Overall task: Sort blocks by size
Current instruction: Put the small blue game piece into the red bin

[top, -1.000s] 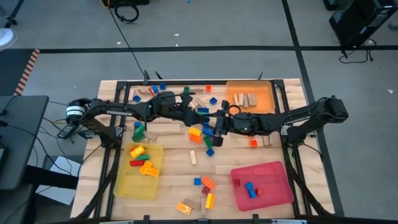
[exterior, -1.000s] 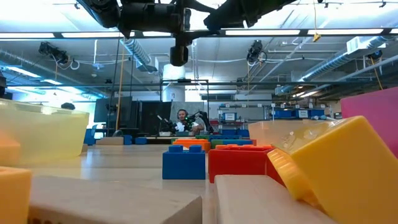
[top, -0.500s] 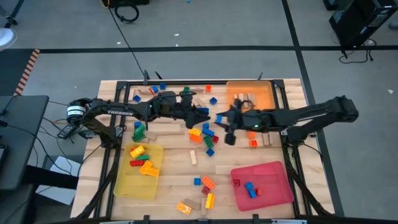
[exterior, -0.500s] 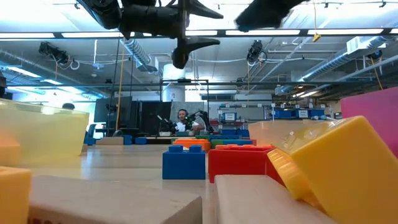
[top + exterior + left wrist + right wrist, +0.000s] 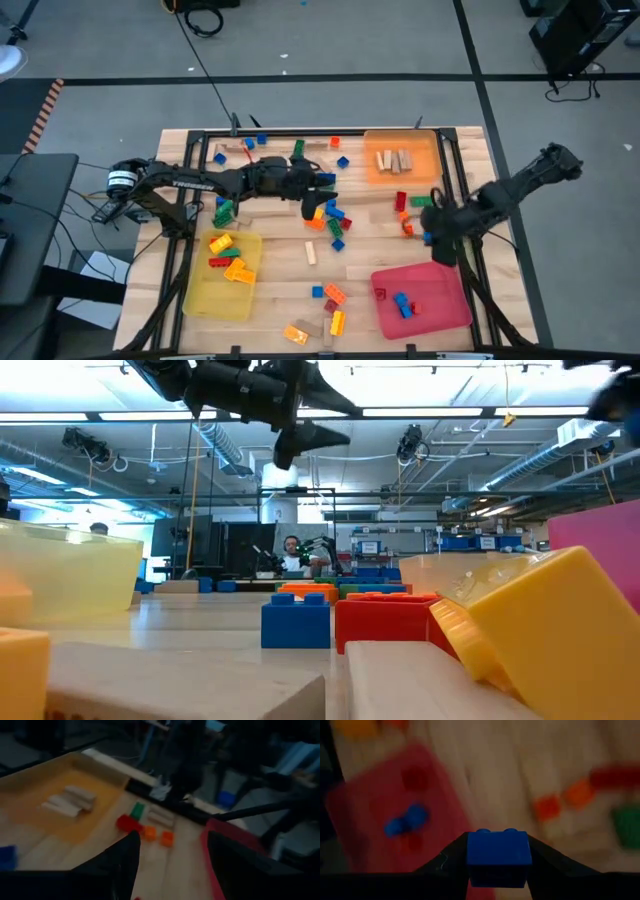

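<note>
Sorting partway: I carry a small blue block (image 5: 498, 856) pinched in the right gripper (image 5: 436, 243) toward the red tray (image 5: 455, 310) — left gripper (image 5: 322, 190) spread, empty — many loose blocks (image 5: 330, 215) remain.

Wooden table (image 5: 285, 262) — scattered blocks (image 5: 331, 215), three trays (image 5: 222, 275)
</note>
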Controlling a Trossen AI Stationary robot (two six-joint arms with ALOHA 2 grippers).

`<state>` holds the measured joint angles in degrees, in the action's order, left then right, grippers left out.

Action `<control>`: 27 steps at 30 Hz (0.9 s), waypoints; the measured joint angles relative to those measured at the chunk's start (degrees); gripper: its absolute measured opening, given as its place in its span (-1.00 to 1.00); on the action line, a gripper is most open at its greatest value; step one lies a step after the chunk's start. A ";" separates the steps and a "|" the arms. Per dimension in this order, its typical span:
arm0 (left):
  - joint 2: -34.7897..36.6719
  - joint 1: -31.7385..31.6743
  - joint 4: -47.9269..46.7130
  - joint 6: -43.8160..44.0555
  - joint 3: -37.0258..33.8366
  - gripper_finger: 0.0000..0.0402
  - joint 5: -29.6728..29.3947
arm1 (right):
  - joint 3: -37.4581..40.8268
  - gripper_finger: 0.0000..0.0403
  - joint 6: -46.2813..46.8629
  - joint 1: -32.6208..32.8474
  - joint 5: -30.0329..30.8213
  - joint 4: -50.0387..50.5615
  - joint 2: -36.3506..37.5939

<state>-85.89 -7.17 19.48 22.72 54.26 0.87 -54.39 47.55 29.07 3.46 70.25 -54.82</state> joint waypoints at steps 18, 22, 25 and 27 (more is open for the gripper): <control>0.00 0.57 -1.86 0.13 0.00 0.18 -1.67 | 0.02 -0.17 10.53 22.79 -1.78 -8.51 -22.75; 0.00 2.50 -1.88 -3.86 0.00 0.18 -1.88 | 0.17 -0.16 10.45 23.75 -1.77 -10.10 -27.31; 0.00 4.56 -2.73 -4.74 0.00 0.18 -5.01 | 2.08 -0.16 10.37 23.84 -2.52 -15.90 -28.93; 0.00 5.87 -4.30 -4.66 0.00 0.18 -7.17 | 3.83 -0.16 10.37 23.84 -3.30 -20.58 -29.57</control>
<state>-85.89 -1.30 15.18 18.06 54.26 -6.30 -50.56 57.92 52.90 0.16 49.68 -84.39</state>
